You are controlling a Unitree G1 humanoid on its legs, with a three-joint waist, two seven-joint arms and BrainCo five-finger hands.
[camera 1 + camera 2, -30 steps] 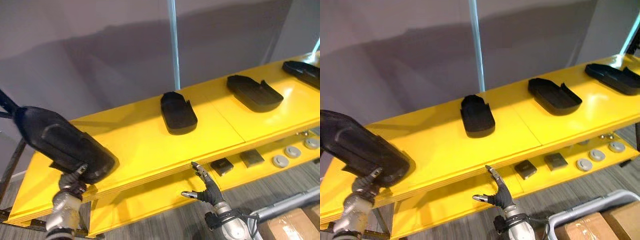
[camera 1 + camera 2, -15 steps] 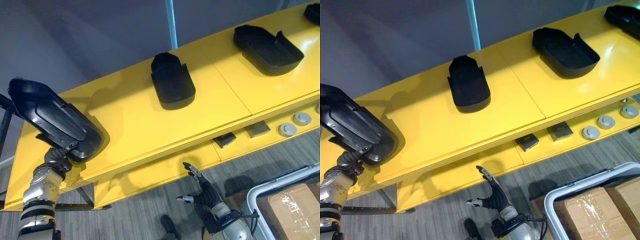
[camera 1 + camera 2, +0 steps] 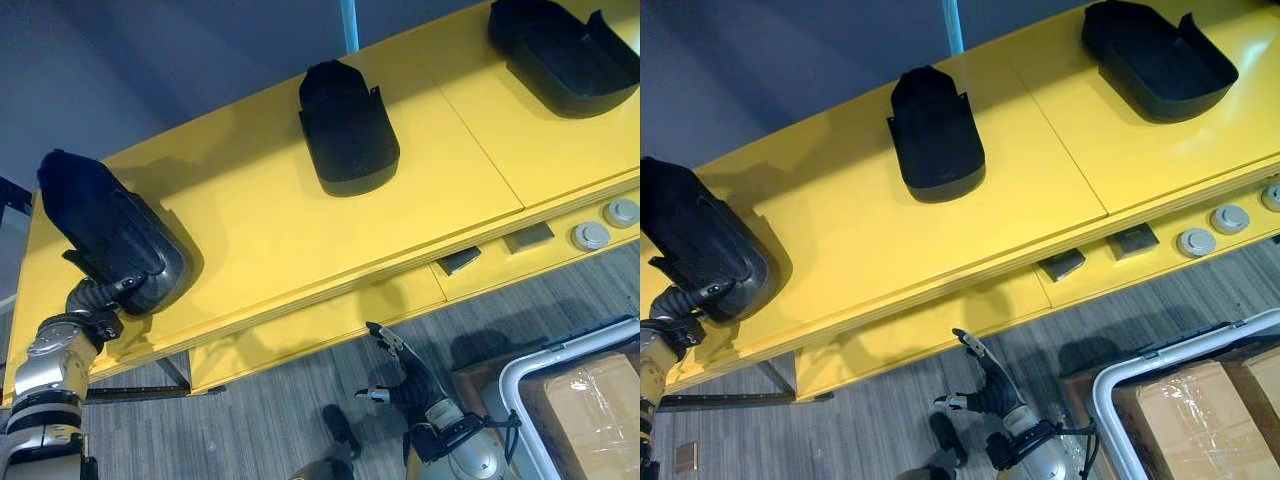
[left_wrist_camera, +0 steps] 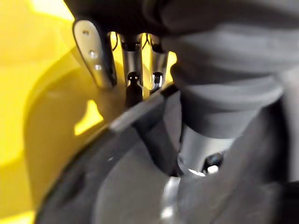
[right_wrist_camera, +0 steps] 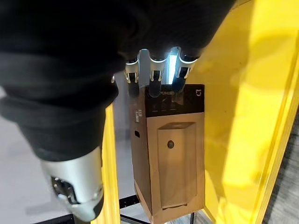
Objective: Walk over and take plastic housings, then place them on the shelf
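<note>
At the yellow shelf's left end, my left robot hand grips a black plastic housing, tilted over the top board. My right robot hand hangs below the shelf's edge, fingers loosely spread, holding nothing.

Black plastic housings spaced along yellow shelf, leftmost housing tilted

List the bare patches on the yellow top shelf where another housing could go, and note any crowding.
Widest bare patch on the top shelf: between the held housing in the left hand and the middle housing. Another lies between that and the right housing. Small parts stand spaced out on the lower shelf.
</note>
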